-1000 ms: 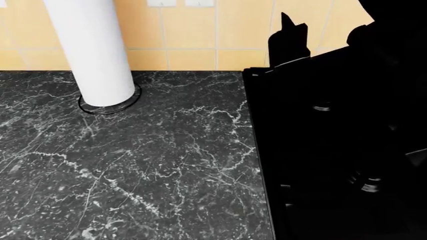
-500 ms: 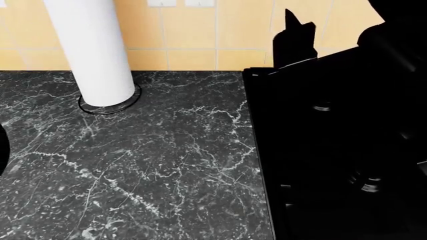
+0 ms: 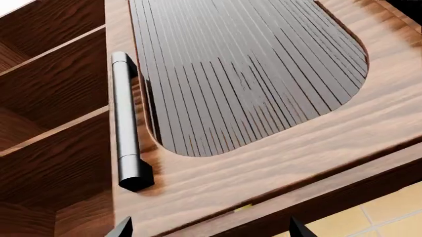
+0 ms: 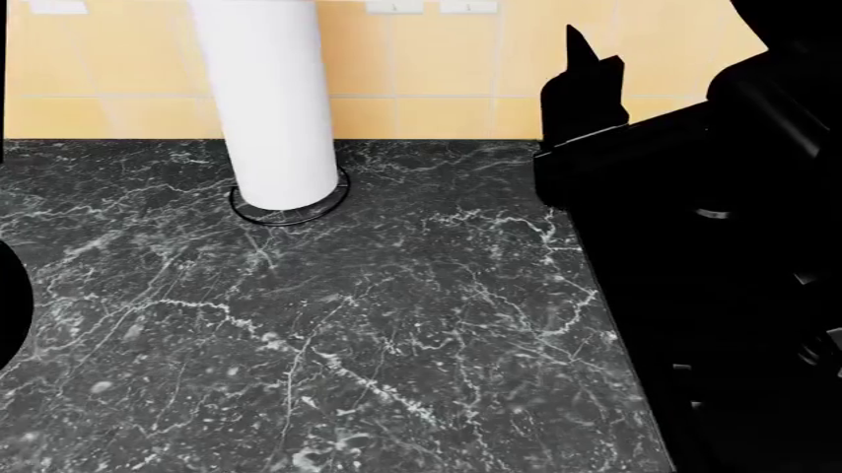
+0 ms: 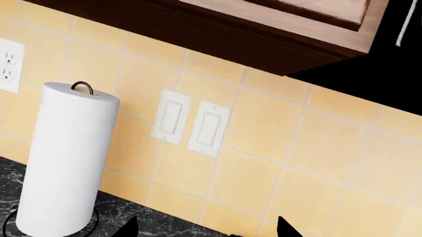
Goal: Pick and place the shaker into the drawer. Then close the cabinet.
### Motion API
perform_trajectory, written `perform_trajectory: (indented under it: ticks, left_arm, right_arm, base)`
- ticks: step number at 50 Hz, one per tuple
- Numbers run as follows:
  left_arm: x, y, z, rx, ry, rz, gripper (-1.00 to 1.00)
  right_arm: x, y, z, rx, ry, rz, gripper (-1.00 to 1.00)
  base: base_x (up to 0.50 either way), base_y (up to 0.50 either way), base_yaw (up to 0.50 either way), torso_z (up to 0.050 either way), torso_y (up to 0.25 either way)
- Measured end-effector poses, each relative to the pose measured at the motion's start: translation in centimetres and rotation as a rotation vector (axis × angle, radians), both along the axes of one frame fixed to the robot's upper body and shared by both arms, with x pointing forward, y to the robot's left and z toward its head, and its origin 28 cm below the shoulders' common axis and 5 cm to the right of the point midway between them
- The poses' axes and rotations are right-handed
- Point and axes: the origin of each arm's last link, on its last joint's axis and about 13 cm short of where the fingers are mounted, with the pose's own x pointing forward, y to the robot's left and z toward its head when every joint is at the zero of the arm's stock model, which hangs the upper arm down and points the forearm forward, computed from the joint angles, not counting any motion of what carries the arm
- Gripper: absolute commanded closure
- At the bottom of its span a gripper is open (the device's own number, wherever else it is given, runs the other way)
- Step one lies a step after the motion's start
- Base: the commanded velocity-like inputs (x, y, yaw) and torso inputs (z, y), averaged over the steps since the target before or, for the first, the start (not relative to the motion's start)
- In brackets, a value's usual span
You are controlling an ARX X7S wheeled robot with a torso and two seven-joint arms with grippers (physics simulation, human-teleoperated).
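Across the head view spreads the counter (image 4: 329,335), black marble with white veins, meeting a yellow tiled wall (image 4: 435,108) at its back. At its right edge lies a black stove (image 4: 711,296), dark enough that only a few knobs show. A black part of the right arm (image 4: 586,74) rises over the stove's far corner.

Next in size, a tall white paper towel roll (image 4: 270,99) stands upright on a black ring base (image 4: 292,209) near the wall; the right wrist view shows the same roll beside two light switches (image 5: 191,123) and an outlet (image 5: 8,66), under a brown wooden cabinet.

The left wrist view faces a reddish-brown cabinet door (image 3: 264,158) with a dark ribbed panel (image 3: 244,69) and a silver-grey bar handle (image 3: 126,128), beside open wooden shelves (image 3: 53,98).

Only the dark fingertips of the left gripper (image 3: 207,228) and right gripper (image 5: 207,228) show, spread wide apart and holding nothing. Neither the shaker nor the drawer shows in any view.
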Motion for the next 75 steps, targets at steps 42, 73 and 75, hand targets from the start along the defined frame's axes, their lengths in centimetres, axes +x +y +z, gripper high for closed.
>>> perform_trajectory:
  ticks: [42, 73, 75]
  left_arm:
    - [-0.7, -0.3, -0.1, 0.007, 0.003, -0.023, -1.00]
    - [-1.1, -0.5, 0.3, 0.007, -0.003, -0.033, -1.00]
    - [-1.1, -0.6, 0.4, 0.006, -0.004, -0.035, -1.00]
  right_arm:
    - [-0.3, 0.1, 0.0, -0.011, -0.004, -0.003, -1.00]
    - [-0.4, 0.2, 0.2, -0.006, -0.002, -0.001, -1.00]
    - [-0.5, 0.2, 0.2, -0.005, -0.002, -0.001, -1.00]
  base:
    - [0.00, 0.50, 0.00, 0.000, 0.000]
    - [0.00, 0.50, 0.00, 0.000, 0.000]
    - [0.00, 0.50, 0.00, 0.000, 0.000]
